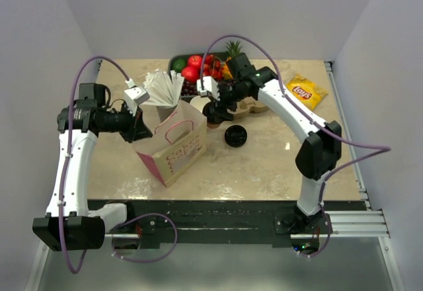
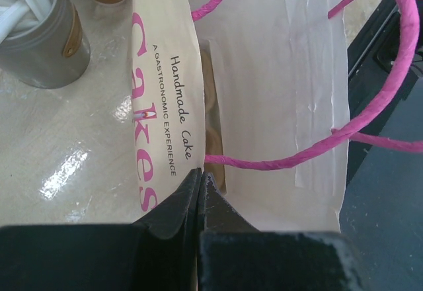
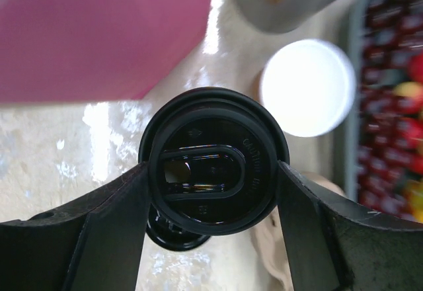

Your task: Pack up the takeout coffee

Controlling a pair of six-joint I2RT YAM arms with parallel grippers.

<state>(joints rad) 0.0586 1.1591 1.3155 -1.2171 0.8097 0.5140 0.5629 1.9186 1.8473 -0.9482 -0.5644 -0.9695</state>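
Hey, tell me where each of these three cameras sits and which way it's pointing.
Top external: above and behind the bases, looking down at the table; both arms show.
Left wrist: on the left arm, looking down along the left hand, which is shut on the rim of the bag.
Right wrist: on the right arm, looking down at the coffee lid between the right hand fingers.
Shared: the top and left wrist views both show the bag.

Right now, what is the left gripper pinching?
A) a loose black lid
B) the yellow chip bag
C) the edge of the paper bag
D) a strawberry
C: the left wrist view shows the left gripper shut on the top edge of the paper bag with the pink handles.
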